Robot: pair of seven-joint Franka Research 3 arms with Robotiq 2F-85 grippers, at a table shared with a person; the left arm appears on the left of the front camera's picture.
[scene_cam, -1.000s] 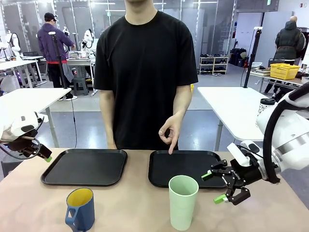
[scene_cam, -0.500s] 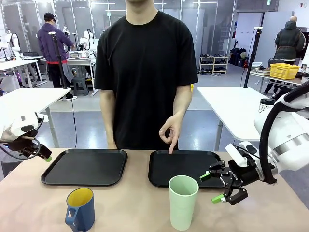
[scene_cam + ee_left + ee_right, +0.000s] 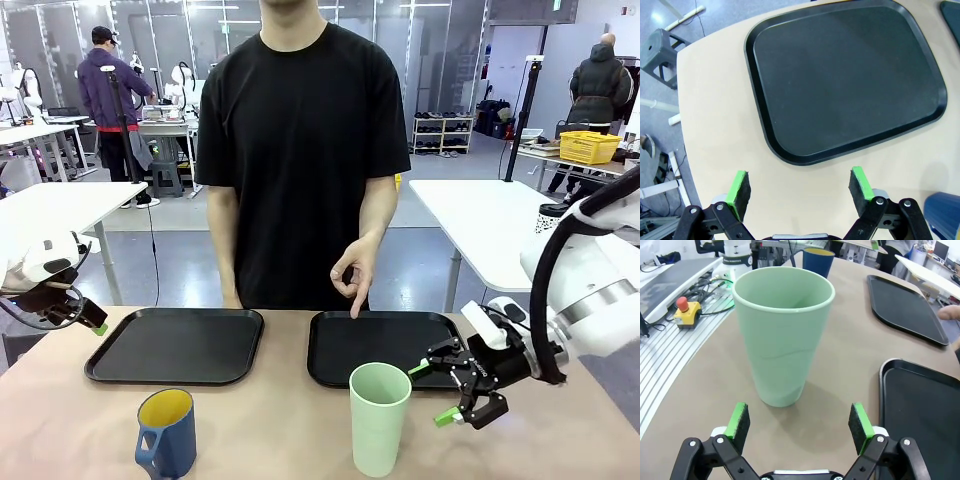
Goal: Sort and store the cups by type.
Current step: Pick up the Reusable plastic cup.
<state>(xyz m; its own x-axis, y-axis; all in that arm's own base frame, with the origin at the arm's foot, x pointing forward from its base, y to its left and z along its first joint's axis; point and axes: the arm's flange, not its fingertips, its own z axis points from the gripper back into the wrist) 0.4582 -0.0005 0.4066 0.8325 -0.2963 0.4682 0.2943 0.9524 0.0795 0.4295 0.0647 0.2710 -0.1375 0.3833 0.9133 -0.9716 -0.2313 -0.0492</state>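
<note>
Mint-green and handleless, the tall tumbler (image 3: 380,418) stands upright on the table (image 3: 280,425), just in front of the right-hand black tray (image 3: 340,350). The right gripper (image 3: 431,394) hovers low beside it, turned sideways toward its wall. Its green-padded fingers (image 3: 739,421) are spread wider than the tumbler and do not touch it. That pose looks set for a side grasp around the body, which suits a cup with no handle. The person's hand (image 3: 352,272) reaches down with a finger at the far rim of that tray, probably marking where the tumbler belongs. The dark blue mug (image 3: 166,432), yellow inside, sits upright near the table's front edge, in front of the left-hand black tray (image 3: 175,345) and well apart from the tumbler; it is likely bound for that tray. The left gripper (image 3: 800,187) hangs over the table's left corner beside that tray, fingers spread wide and empty, apparently waiting its turn.
</note>
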